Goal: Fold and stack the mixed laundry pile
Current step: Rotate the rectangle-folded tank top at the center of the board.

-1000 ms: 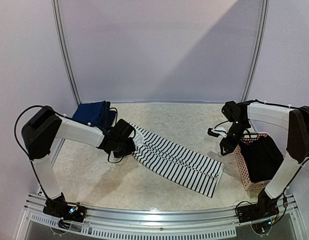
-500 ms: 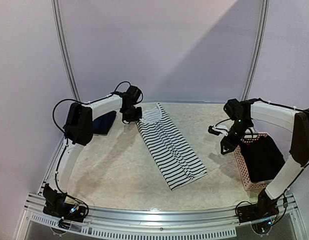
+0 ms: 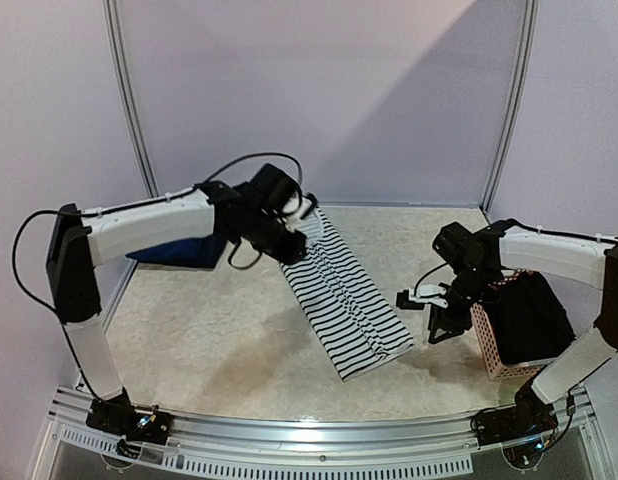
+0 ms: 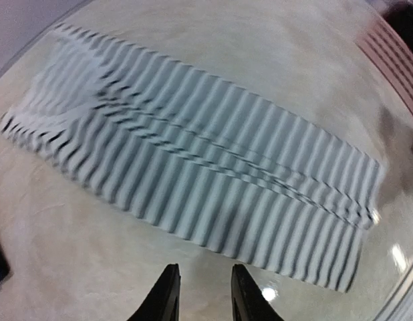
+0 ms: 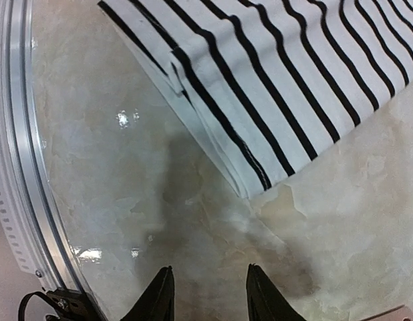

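the black-and-white striped tank top (image 3: 344, 300) lies as a long strip on the counter (image 3: 209, 340), seemingly awaiting a cross fold, left claw (image 4: 205, 267) and right claw (image 5: 210, 269) both spread, empty.

Soft, even light comes from above, and a broad diagonal shadow crosses the back wall (image 3: 319, 90) behind the striped top (image 3: 344, 300). Small white glare spots sit on the glossy desk (image 3: 219, 340) beside the top's hem. The left wrist view is motion-blurred, its stripes smeared and its edges bowed. The right wrist view is sharp.
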Motion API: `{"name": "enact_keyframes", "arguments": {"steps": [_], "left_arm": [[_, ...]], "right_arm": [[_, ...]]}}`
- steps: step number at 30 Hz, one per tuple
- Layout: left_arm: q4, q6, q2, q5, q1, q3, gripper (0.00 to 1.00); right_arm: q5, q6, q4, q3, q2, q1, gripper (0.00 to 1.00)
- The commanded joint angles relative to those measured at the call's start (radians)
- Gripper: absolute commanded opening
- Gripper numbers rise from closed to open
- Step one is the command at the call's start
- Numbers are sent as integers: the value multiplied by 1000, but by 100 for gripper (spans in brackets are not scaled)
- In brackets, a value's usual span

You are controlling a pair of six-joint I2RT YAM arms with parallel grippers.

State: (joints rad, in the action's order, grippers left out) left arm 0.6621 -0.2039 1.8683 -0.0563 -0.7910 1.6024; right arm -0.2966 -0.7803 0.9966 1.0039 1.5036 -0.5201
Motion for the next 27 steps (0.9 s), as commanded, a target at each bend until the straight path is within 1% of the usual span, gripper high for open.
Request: {"name": "enact_keyframes", "arguments": {"steps": [1, 3, 6, 8, 9, 11, 14, 16, 22, 23, 24, 25, 27], "left_arm": [[-135, 284, -88, 106, -227, -232, 28], [-204, 314, -121, 127, -284, -305, 29], [-280, 378, -129, 149, -344, -357, 30], [-285, 425, -104, 156, -387, -358, 31], [-276, 444, -82, 158, -401, -350, 32], [-261, 476, -39, 151, -429, -329, 32], [-251, 507, 10, 130, -451, -311, 32], [-261, 512, 14, 121, -456, -322, 31], [-334, 478, -61, 87, -459, -417, 31], [-337, 475, -75, 82, -459, -431, 31], [-334, 471, -89, 75, -459, -443, 31], [-332, 465, -105, 70, -459, -454, 31], [-328, 459, -139, 63, -461, -479, 31]], "right_arm": [[-6, -169, -104, -63, -78, -61, 39], [12, -208, -138, -81, -87, -84, 41], [53, -269, -204, -117, -79, -107, 41], [67, -302, -250, -142, -71, -117, 42], [68, -316, -268, -154, -64, -120, 46], [66, -351, -303, -180, -59, -127, 48], [84, -388, -350, -199, -46, -137, 48], [89, -391, -362, -194, -17, -137, 48], [125, -398, -441, -205, 48, -141, 47], [135, -398, -451, -207, 63, -142, 46], [147, -399, -455, -210, 71, -144, 42], [166, -399, -456, -211, 83, -145, 36], [193, -389, -442, -210, 101, -156, 21]]}}
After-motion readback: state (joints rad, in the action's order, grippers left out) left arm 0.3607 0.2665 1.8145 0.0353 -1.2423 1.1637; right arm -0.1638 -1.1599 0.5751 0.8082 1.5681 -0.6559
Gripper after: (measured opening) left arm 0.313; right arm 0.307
